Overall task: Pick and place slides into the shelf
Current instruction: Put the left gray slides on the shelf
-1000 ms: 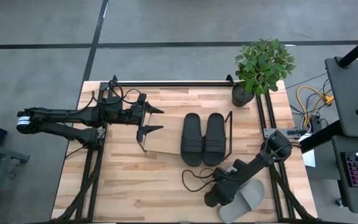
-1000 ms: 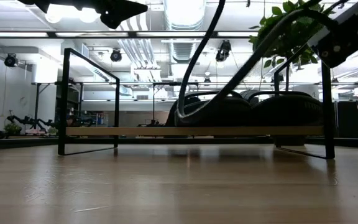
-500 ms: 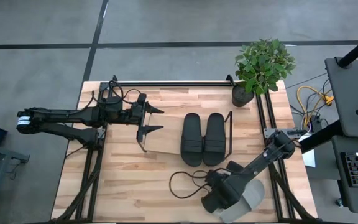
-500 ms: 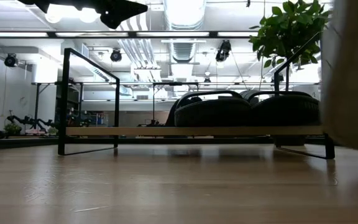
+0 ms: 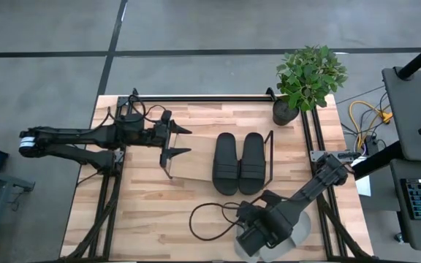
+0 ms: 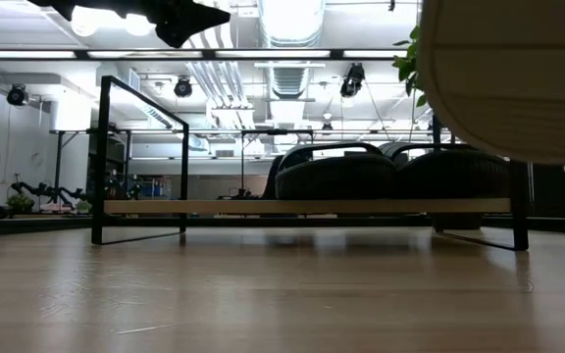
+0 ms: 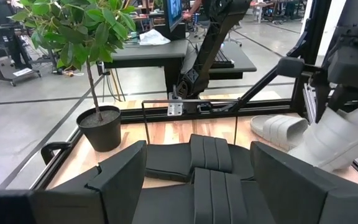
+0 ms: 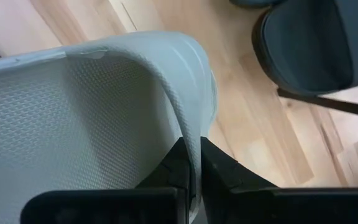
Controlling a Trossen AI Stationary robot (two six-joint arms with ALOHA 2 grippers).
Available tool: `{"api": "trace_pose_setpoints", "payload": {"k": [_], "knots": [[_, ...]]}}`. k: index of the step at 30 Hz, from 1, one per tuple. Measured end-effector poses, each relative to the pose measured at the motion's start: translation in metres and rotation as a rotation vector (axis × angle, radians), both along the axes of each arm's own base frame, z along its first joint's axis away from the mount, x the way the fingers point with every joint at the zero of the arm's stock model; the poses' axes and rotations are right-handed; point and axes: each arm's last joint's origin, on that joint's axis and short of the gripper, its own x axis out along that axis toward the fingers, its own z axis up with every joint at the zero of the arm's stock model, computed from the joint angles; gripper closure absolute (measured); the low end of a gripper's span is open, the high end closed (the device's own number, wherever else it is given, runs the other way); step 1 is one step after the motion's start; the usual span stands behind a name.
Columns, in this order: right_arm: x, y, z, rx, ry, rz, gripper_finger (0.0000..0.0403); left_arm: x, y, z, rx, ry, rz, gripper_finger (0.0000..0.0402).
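The right gripper (image 8: 191, 163) has its fingers pinched tight on the thin edge of a light grey slide (image 8: 92, 112), holding it up off the table (image 5: 145, 219). From above, that arm sits at the near right part of the table with the grey slide (image 5: 292, 232) sticking out under it. In the low view the grey sole (image 6: 508, 78) hangs in the air at upper right, in front of the shelf.

The shelf (image 5: 188, 169) sits mid-table, and the black pair (image 5: 238, 162) is side by side on its right half; the left half of the board is bare. A second grey slide (image 7: 278, 129) lies on the table past the shelf, seen from the left wrist.

The left gripper (image 5: 180, 141) hovers at the shelf's left end, fingers spread wide, holding nothing. A potted plant (image 5: 309, 77) stands at the far right corner.
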Motion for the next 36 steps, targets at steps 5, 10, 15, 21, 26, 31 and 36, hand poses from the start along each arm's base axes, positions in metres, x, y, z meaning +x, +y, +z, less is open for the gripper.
{"api": "trace_pose_setpoints", "payload": {"k": [5, 10, 15, 21, 26, 31, 36], "knots": [[0.000, 0.002, 0.011, -0.016, -0.070, 0.016, 0.0392, -0.011, -0.001, 0.006, 0.001, -0.025, 0.000, 0.0132], [-0.001, 0.005, 0.021, -0.015, -0.124, 0.024, 0.0392, -0.026, -0.003, 0.008, -0.022, -0.048, 0.001, 0.0132], [0.003, 0.007, 0.028, -0.041, -0.206, 0.088, 0.0392, -0.040, -0.004, 0.008, -0.044, -0.096, 0.001, 0.0132], [0.007, 0.005, 0.037, -0.163, -0.310, 0.167, 0.0392, -0.057, -0.006, 0.005, -0.037, -0.165, -0.002, 0.0132], [0.009, 0.000, 0.048, -0.289, -0.383, 0.232, 0.0392, -0.060, -0.008, -0.006, -0.040, -0.146, -0.052, 0.0132], [0.011, -0.005, 0.060, -0.454, -0.443, 0.310, 0.0392, -0.058, -0.010, -0.010, -0.044, -0.131, -0.144, 0.0132], [0.012, -0.008, 0.068, -0.553, -0.452, 0.396, 0.0392, -0.050, -0.013, -0.015, -0.054, -0.094, -0.265, 0.0132]]}}
